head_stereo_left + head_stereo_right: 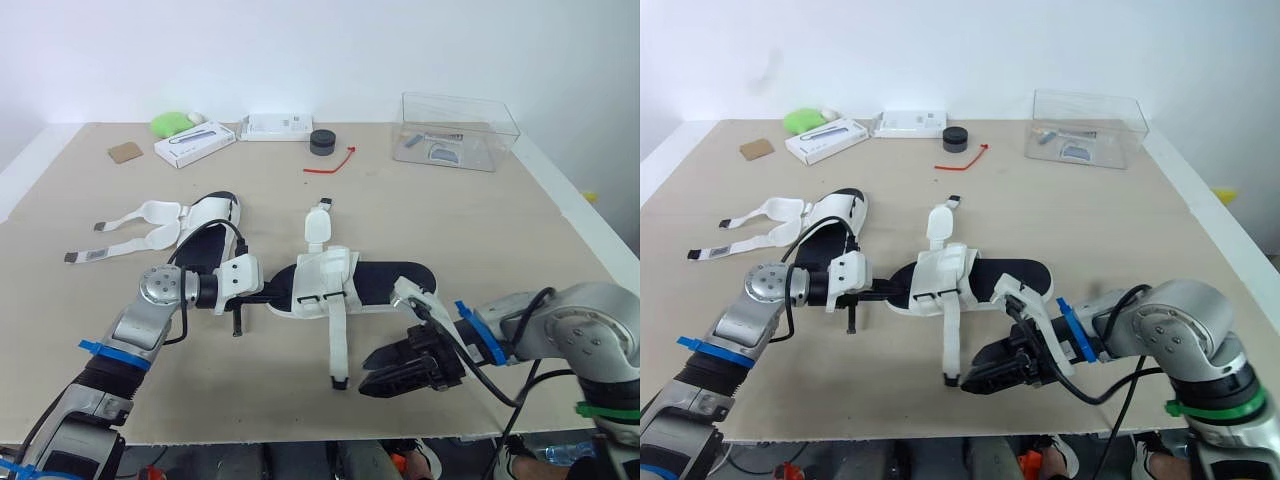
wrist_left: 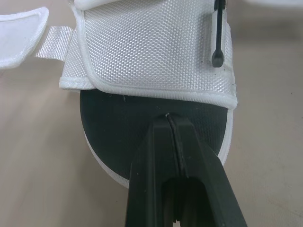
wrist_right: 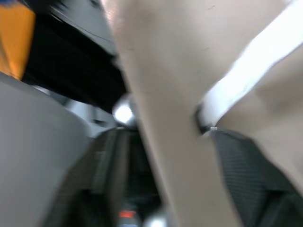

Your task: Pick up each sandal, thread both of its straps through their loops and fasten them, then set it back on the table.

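The sandal at the left [image 1: 212,238] is seen lying on the worktop [image 1: 500,230] with its two white straps spread out flat towards the left edge. Just right of it, the left gripper [image 2: 169,122] is held low over the worktop, its jaws clenched together with nothing between them, and their tips are set against the black footbed at one end of the second sandal [image 1: 385,285]. This sandal is laid across the middle of the worktop; one short strap [image 1: 318,228] is turned up towards the far side, and a long strap [image 1: 338,340] is stretched towards the near edge. Just beside the dark tip of that strap the right gripper [image 1: 365,372] is placed, jaws released; contact cannot be told.
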Available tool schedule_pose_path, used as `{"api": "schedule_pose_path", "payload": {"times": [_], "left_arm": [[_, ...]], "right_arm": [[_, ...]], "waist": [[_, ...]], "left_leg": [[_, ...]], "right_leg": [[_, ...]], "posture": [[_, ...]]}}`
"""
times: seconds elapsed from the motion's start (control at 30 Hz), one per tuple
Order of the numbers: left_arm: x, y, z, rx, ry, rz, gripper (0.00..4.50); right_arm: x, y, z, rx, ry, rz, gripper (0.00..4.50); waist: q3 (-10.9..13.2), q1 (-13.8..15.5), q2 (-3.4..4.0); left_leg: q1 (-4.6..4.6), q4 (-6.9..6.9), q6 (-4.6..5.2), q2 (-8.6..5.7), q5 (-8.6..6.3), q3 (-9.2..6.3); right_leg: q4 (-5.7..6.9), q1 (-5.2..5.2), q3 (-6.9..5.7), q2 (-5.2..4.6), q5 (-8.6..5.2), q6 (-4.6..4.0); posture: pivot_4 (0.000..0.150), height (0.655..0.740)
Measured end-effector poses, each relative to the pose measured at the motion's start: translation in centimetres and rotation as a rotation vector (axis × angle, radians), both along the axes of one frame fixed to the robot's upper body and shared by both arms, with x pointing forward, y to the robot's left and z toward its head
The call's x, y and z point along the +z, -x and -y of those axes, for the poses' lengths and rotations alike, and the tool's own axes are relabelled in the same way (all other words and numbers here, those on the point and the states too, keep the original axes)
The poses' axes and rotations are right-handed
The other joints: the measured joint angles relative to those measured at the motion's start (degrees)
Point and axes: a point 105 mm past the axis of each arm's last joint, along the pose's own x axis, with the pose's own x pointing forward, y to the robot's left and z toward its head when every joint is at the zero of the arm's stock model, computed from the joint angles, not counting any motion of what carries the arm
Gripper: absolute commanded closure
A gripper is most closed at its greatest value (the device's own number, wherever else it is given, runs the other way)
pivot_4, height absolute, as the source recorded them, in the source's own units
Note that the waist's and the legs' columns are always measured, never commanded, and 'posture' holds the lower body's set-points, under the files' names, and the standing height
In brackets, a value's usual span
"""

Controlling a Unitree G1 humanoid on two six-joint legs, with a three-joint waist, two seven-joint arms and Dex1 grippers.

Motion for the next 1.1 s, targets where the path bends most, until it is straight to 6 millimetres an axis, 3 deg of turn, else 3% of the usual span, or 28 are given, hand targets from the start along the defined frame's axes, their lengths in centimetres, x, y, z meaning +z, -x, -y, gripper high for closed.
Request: {"api": "schedule_pose_path", "payload": {"times": [0.07, 0.23, 0.4, 0.63, 0.83, 1.07, 1.1], "left_arm": [[-0.1, 0.0, 0.0, -0.002, -0.001, -0.003, 4.5], [-0.1, -0.2, -0.1, -0.001, -0.002, -0.004, 4.5], [-0.1, -0.3, 0.1, -0.007, 0.0, -0.001, 4.5], [-0.2, -0.3, 0.1, 0.007, 0.014, -0.025, 4.5], [-0.2, -0.3, 0.0, 0.017, 0.018, -0.038, 4.5], [-0.2, -0.2, 0.0, 0.014, 0.02, -0.038, 4.5], [-0.2, -0.1, 0.0, 0.017, 0.031, -0.047, 4.5]], "right_arm": [[0.3, -1.0, 0.3, 0.067, 0.003, 0.185, 0.04], [2.6, -2.9, -1.2, 0.406, -0.088, 0.815, 0.04], [1.7, -2.9, -1.4, 0.756, -0.066, 1.25, 0.04], [-2.0, -2.9, -0.6, 1.051, -0.005, 1.501, 0.04], [-1.2, -3.0, -2.6, 1.128, -0.079, 1.659, 0.04], [-1.4, -3.5, -3.4, 1.123, -0.081, 1.634, 0.04], [-1.5, -3.6, -3.5, 1.126, -0.079, 1.625, 0.59]], "waist": [[0.0, 0.0, -0.01], [0.0, 0.0, -0.03], [0.0, 0.0, -0.02], [0.0, 0.1, -0.04], [0.0, 0.0, -0.04], [0.0, 0.0, -0.04], [0.0, 0.0, -0.04]], "left_leg": [[0.03, 0.0, 0.0, 0.0, 0.0, 0.02], [0.21, 0.02, 0.0, 0.04, 0.01, 0.07], [0.33, 0.04, -0.01, 0.0, 0.01, 0.12], [0.82, -0.07, -0.02, -0.06, 0.0, 0.29], [1.0, -0.1, -0.02, -0.05, 0.0, 0.41], [1.02, -0.16, -0.01, -0.06, -0.01, 0.49], [1.02, -0.16, -0.01, -0.06, -0.01, 0.47]], "right_leg": [[0.0, 0.0, 0.01, 0.03, 0.0, 0.01], [0.03, 0.12, 0.05, 0.14, 0.01, 0.0], [0.02, 0.26, 0.07, 0.08, 0.03, -0.03], [0.03, 0.57, 0.27, -0.01, -0.02, -0.13], [0.11, 0.64, 0.45, -0.01, 0.06, -0.64], [0.11, 0.62, 0.5, -0.07, 0.0, -0.76], [0.11, 0.62, 0.49, -0.07, -0.01, -0.77]], "posture": [[0.15, 0.74], [0.15, 0.74], [0.15, 0.74], [0.15, 0.74], [0.15, 0.74], [0.15, 0.74], [0.15, 0.74]]}}
